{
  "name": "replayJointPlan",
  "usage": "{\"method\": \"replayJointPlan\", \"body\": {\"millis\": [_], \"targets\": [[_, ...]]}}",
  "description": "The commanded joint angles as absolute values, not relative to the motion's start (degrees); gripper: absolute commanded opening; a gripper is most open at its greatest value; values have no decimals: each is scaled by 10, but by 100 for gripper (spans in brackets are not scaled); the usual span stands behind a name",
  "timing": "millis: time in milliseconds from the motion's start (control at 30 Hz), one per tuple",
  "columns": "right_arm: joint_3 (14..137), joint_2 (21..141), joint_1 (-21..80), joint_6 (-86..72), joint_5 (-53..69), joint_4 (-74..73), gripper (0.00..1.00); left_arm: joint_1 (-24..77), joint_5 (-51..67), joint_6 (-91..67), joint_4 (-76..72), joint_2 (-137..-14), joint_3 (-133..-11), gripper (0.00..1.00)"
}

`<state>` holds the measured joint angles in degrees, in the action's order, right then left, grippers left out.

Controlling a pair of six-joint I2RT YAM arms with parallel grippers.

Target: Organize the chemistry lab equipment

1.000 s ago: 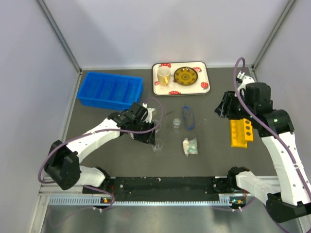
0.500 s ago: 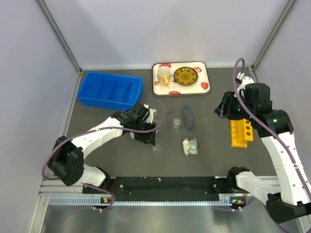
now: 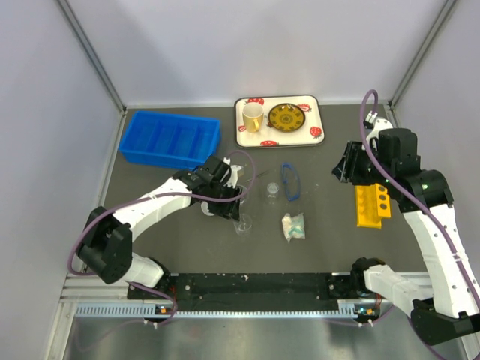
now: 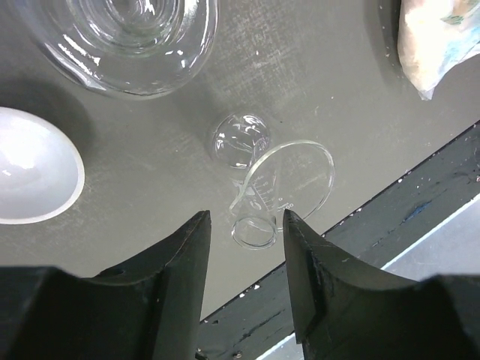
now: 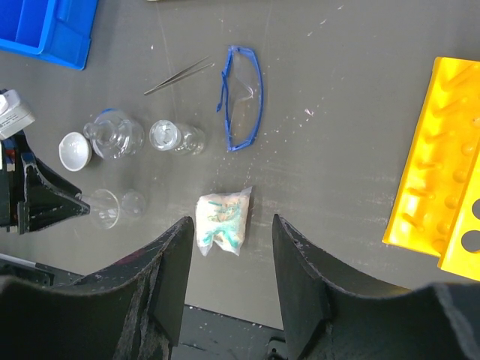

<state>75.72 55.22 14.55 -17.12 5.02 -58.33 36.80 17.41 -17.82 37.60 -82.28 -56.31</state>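
My left gripper [image 4: 245, 225] hangs just over the small clear glass beaker [image 4: 279, 196], which seems to lie on its side on the dark table [image 4: 360, 112], near the front edge. My jaws there are half apart and hold nothing.

The danger, I think, is the round smooth wall. If one finger touches before the other, the beaker can roll away, towards the black rail [image 4: 390, 210] or against the small glass bulb [image 4: 240, 139] just beside its rim. If I press too hard, the thin glass may crack; too soft, and it slips. The big round-bellied clear flask [image 4: 124, 37] and the smooth white bowl [image 4: 30, 176] are near, so a wide swing could knock them.

My right gripper [image 5: 232, 221] is high above the crinkled white-and-teal packet [image 5: 217, 214], jaws also half apart and empty. The blue-rimmed clear goggles [image 5: 241, 97] are curved plastic. The yellow rack [image 5: 442, 187] is hard, with round holes.
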Motion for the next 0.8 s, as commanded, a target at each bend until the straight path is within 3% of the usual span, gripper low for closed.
{"method": "replayJointPlan", "body": {"millis": [0, 433, 767], "targets": [[754, 543, 152, -171, 44, -567, 46, 365, 189, -166, 355, -826, -588, 47], [747, 542, 153, -171, 43, -567, 42, 364, 208, -161, 346, -835, -587, 37], [745, 546, 152, -171, 44, -564, 39, 363, 206, -158, 373, -821, -600, 23]]}}
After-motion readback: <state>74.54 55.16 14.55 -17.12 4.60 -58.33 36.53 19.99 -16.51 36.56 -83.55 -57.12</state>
